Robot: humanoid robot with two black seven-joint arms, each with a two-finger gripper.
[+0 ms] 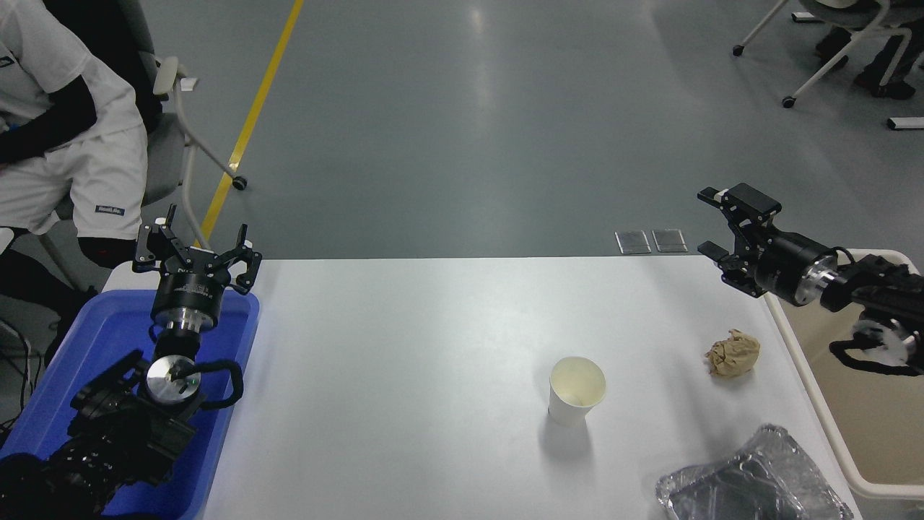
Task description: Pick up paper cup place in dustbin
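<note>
White paper cup point(576, 390) stands upright on the table point(404, 347), well apart from our right end effector point(725, 227), which hangs open and empty near the dustbin point(808, 375); the left end effector point(196, 249) sits parked over the blue tray point(43, 404). We judge the thin wall liable to tip or crush if approached off-centre, and the nearby paper ball point(733, 352) could be struck.
</note>
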